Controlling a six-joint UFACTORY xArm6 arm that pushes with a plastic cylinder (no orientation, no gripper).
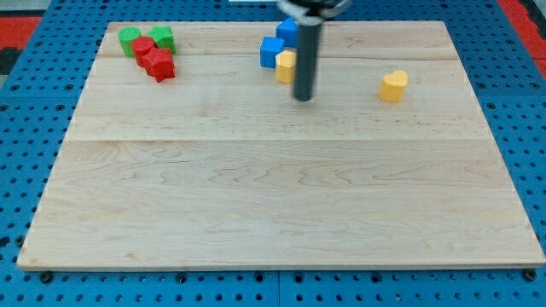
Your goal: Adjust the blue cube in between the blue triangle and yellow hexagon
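Note:
The blue cube (271, 51) sits near the view's top centre of the wooden board (281, 188). A second blue block (287, 31), probably the blue triangle, lies just above and right of it, partly hidden by the rod. The yellow hexagon (286, 66) touches the cube's lower right and is partly hidden by the rod. My tip (303, 97) rests on the board just below and right of the yellow hexagon.
A yellow heart-shaped block (393, 85) lies to the view's right. At the top left are two green blocks (130, 39) (162, 37) and two red blocks (143, 49) (160, 65) clustered together. Blue pegboard surrounds the board.

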